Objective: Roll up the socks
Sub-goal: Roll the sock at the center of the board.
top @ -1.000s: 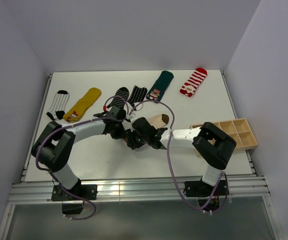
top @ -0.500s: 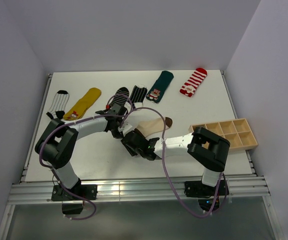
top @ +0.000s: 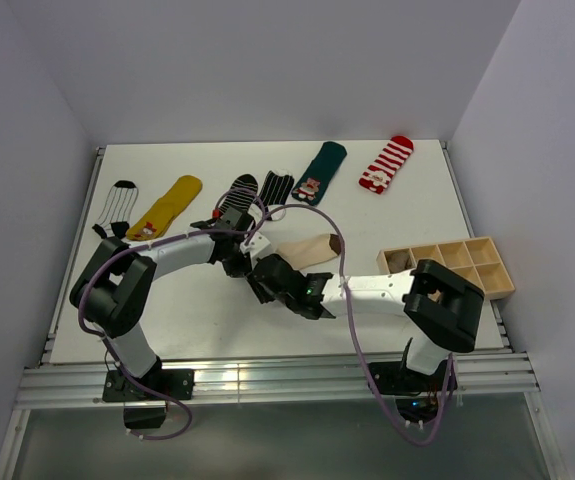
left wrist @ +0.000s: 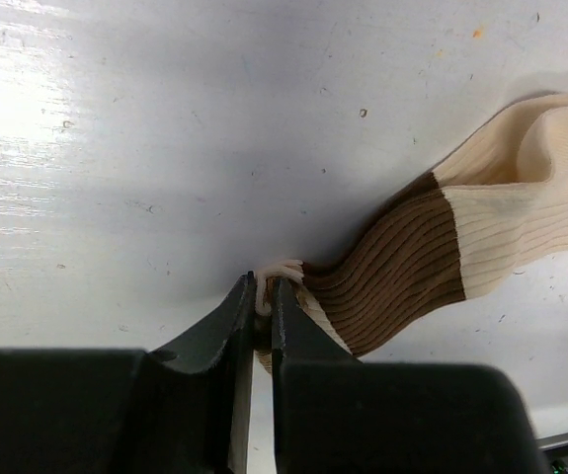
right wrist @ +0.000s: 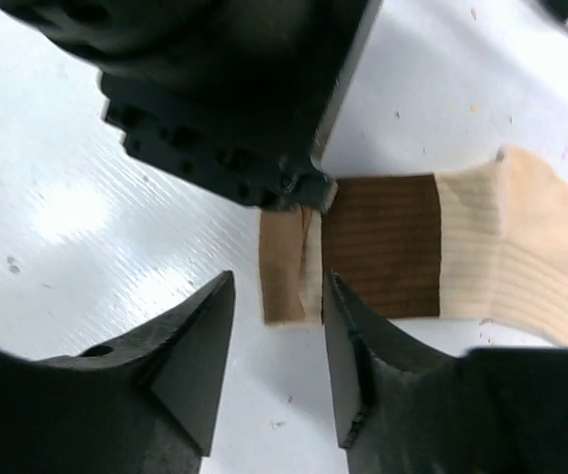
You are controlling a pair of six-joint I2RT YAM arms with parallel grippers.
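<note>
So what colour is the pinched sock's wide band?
Brown band on the cream ribbed sock; left wrist view shows it best.

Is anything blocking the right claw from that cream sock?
Nothing visible. The right claw hangs open right over the cream sock at its cuff end. The left claw, pinching that same cuff, sits close beside it.

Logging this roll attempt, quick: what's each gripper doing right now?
Left gripper: closed, pinching the cream sock by its cuff edge.
Right gripper: open, at the same cuff.
</note>
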